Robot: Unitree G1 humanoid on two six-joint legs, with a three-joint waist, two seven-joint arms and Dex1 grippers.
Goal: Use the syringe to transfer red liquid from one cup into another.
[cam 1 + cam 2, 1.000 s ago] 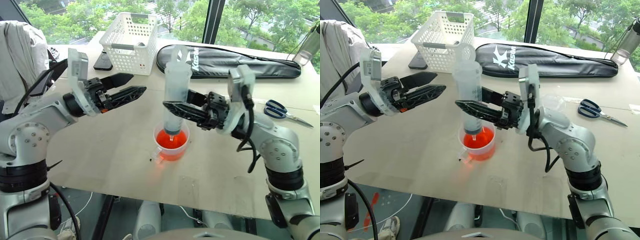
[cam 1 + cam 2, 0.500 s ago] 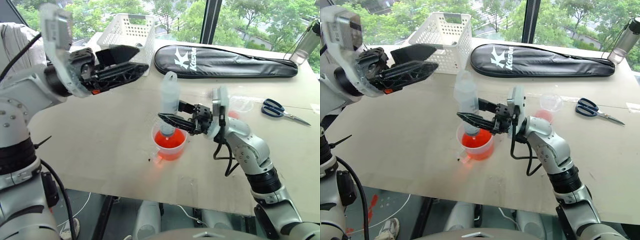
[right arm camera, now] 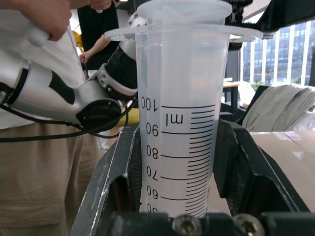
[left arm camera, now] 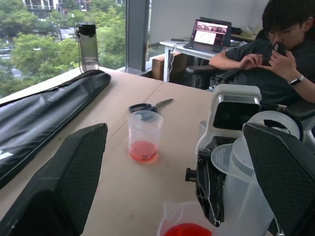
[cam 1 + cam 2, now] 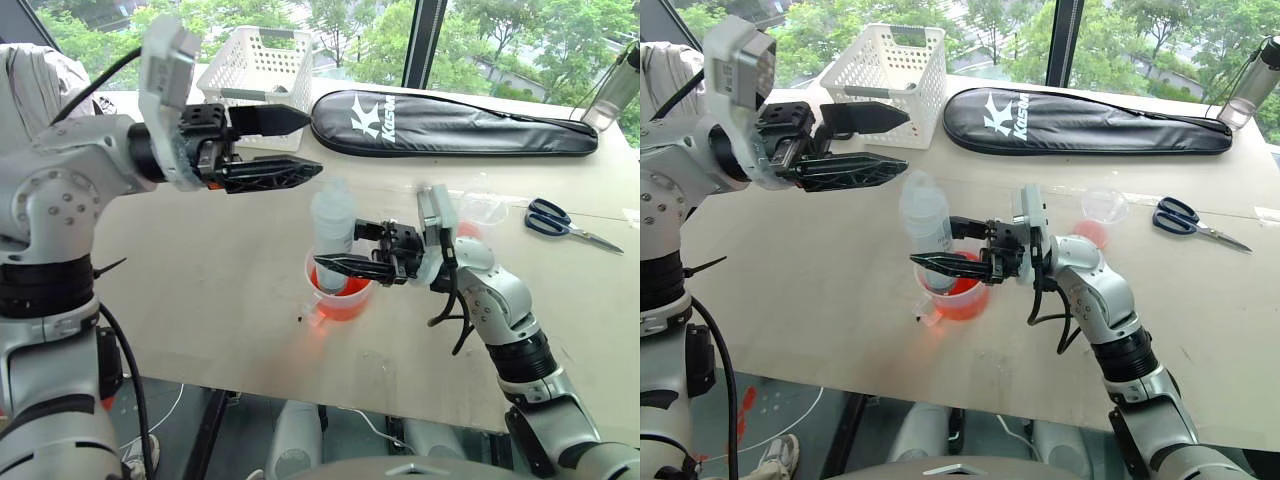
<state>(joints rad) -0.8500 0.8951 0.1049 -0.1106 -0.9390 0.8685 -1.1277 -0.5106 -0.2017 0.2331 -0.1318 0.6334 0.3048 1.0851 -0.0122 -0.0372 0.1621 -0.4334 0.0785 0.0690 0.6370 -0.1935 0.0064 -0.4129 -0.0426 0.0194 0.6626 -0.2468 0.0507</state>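
The clear syringe (image 5: 332,222) stands upright with its tip down in the large handled cup (image 5: 330,305), which holds red liquid (image 5: 345,288). My right gripper (image 5: 340,248) is shut on the syringe's barrel (image 3: 179,128), reaching in level from the right. My left gripper (image 5: 310,145) hangs open above and to the left of the syringe's top, pointing right, with nothing between its fingers. Behind my right wrist stands the small handleless cup (image 5: 1100,212), with a little red liquid at its bottom (image 4: 143,151).
At the table's back are a white basket (image 5: 262,70) and a long black bag (image 5: 460,125). Scissors (image 5: 565,222) lie to the right and a bottle (image 5: 618,90) stands at the far right corner. A person (image 4: 275,59) sits beyond the table.
My right gripper has lowered the syringe deeper into the large cup. My left gripper has risen and swung right, so its tips now sit close above the syringe's top.
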